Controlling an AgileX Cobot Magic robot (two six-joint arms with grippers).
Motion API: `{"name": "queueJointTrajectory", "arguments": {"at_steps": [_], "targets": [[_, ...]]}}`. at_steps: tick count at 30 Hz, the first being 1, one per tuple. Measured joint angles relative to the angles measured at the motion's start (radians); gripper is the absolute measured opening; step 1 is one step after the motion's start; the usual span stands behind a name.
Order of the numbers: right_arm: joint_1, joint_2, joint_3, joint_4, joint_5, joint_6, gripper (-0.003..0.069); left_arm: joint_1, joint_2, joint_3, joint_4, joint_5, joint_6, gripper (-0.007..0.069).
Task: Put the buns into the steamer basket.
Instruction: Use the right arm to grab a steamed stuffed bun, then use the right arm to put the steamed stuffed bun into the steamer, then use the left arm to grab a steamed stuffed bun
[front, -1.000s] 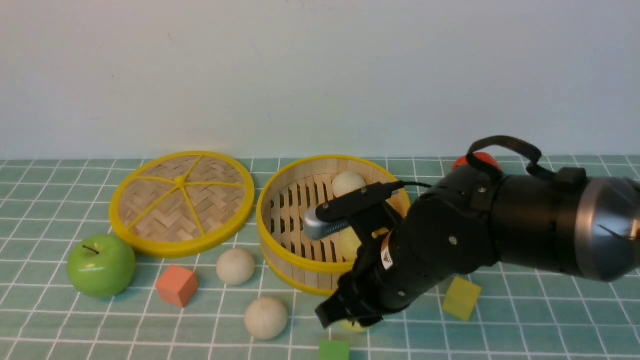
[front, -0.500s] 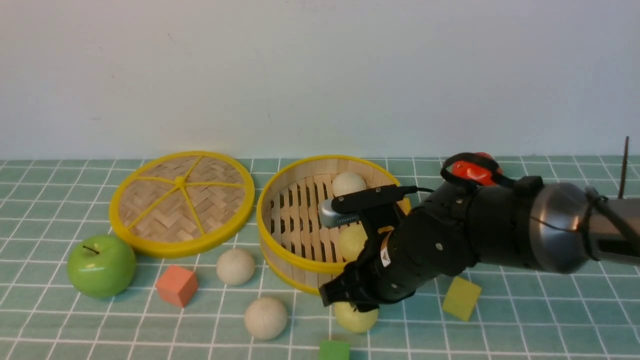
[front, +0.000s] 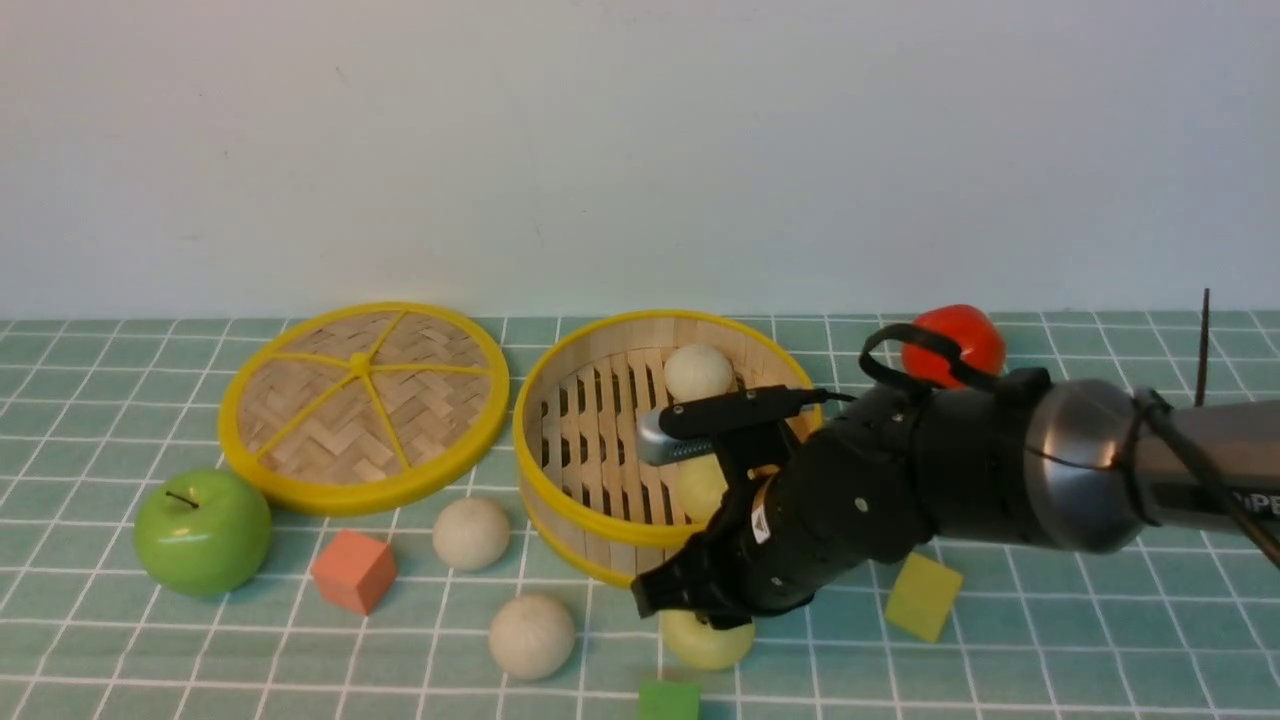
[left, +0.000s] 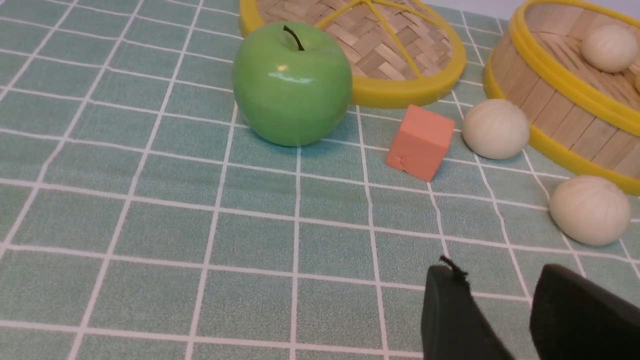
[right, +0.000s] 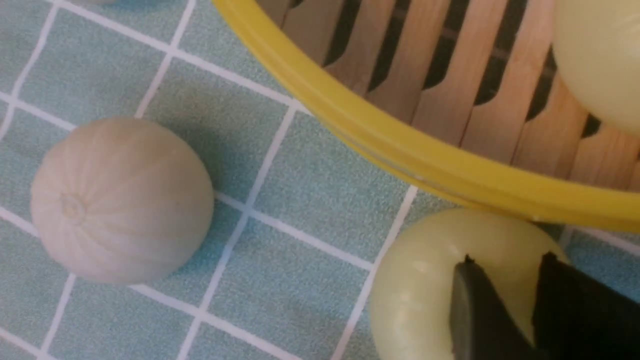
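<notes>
- Left jaws, well left of the steamer basket (front: 560, 505): fingers (left: 450, 320) apart and empty, low over the bench (left: 150, 225). We judge them parked clear of the working arm.
- Green apple (front: 203, 532), woven lid (front: 363, 405), orange cube (front: 353, 570): left of the basket. The lid lies off, leaving the basket open for filling.
- First off-white bun (front: 471, 533): just beside the basket's left wall.
- Second off-white bun (front: 531, 636): front-left of the basket. Neither is loaded yet.
- Inside the basket: rear off-white bun (front: 698, 370) and inner yellow-green bun (front: 700, 487), the latter half covered by the arm.
- Right jaws, just in front of the basket: fingers (right: 480, 320) narrowly parted over the outer yellow-green bun (front: 707, 645), which sits on the bench. We cannot tell whether they clamp it.
- Hidden: the arm covers the basket's right side, and we count only five buns.
</notes>
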Motion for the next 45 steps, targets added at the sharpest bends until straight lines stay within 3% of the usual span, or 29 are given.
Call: {"name": "queueJointTrajectory", "arguments": {"at_steps": [5,15,21,31,36,40,42,43,44,45], "targets": [[0.0,-0.033,-0.002,0.0,0.055,0.0,0.0001,0.0,0.0,0.0,0.0,0.0,0.0,0.0238],[0.0,-0.117,-0.217,0.065,0.238,-0.119,-0.0004,0.0,0.0,0.0,0.0,0.0,0.0,0.0238],[-0.006,-0.07,-0.346,0.052,0.144,-0.147,-0.0004,0.0,0.0,0.0,0.0,0.0,0.0,0.0238],[-0.029,0.12,-0.357,0.052,0.021,-0.147,0.0,0.0,0.0,0.0,0.0,0.0,0.0,0.0238],[-0.03,0.139,-0.357,0.063,0.005,-0.147,0.0048,0.0,0.0,0.0,0.0,0.0,0.0,0.0238],[-0.03,0.134,-0.357,0.071,0.003,-0.147,0.0136,0.0,0.0,0.0,0.0,0.0,0.0,0.0238],[-0.03,0.117,-0.357,0.071,0.024,-0.147,0.024,0.0,0.0,0.0,0.0,0.0,0.0,0.0238],[-0.03,0.115,-0.358,0.071,0.026,-0.147,0.0248,0.0,0.0,0.0,0.0,0.0,0.0,0.0238],[-0.03,0.093,-0.358,0.071,0.055,-0.147,0.0325,0.0,0.0,0.0,0.0,0.0,0.0,0.0238],[-0.03,0.09,-0.358,0.071,0.059,-0.147,0.0332,0.0,0.0,0.0,0.0,0.0,0.0,0.0238]]}}
